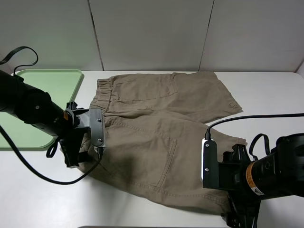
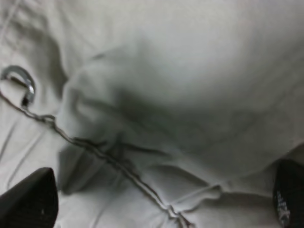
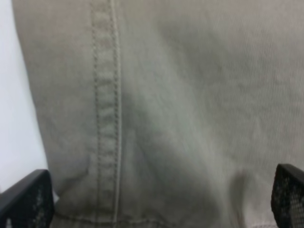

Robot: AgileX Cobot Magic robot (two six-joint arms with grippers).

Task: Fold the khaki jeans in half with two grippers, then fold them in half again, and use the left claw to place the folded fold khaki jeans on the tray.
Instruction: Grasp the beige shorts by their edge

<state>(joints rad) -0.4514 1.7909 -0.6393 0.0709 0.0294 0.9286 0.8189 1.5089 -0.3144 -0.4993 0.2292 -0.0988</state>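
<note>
Two tools, both with jaws spread wide. The left tool [image 2: 159, 199] hangs low over the waistband end of the single pair of khaki shorts [image 1: 161, 123], and the right tool [image 3: 161, 199] over the near leg's hem. Neither clamps the cloth. The shorts lie spread across the middle of the worktop [image 1: 275, 95]. One mint-green tray [image 1: 47, 85] sits at the worktop's left edge, just beside the waistband.
</note>
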